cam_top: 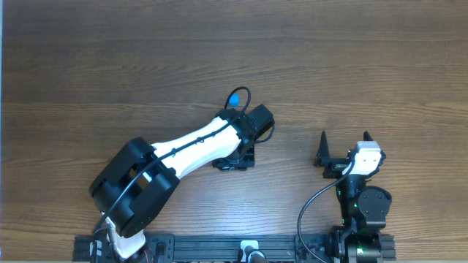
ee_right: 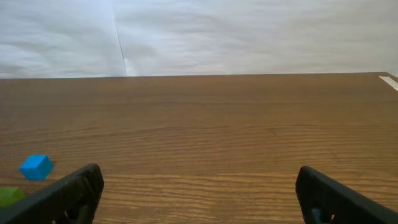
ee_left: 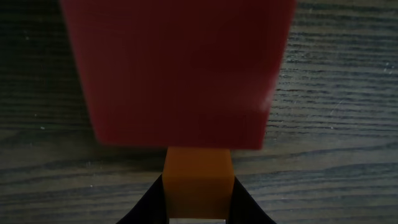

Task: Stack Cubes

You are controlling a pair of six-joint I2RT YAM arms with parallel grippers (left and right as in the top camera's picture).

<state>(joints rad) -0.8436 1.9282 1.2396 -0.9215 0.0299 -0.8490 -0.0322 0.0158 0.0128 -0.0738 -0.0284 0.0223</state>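
In the left wrist view a small orange cube [ee_left: 198,180] sits between the dark fingers of my left gripper [ee_left: 198,193], which is shut on it. Just beyond it lies a much larger red cube [ee_left: 177,68] on the wood; whether the two touch I cannot tell. From above, the left gripper [cam_top: 235,161] is near the table's middle, and a blue cube [cam_top: 234,98] peeks out behind its cable. My right gripper [cam_top: 344,143] stands open at the lower right, holding nothing. Its own view shows the right gripper [ee_right: 199,174] facing the blue cube [ee_right: 35,167] and a green cube [ee_right: 7,196] at the frame's edge.
The wooden table [cam_top: 351,58] stretches bare across the far side and the right. A white wall [ee_right: 249,37] rises behind the table's far edge. A strip of pale tape [ee_right: 389,81] lies near that edge.
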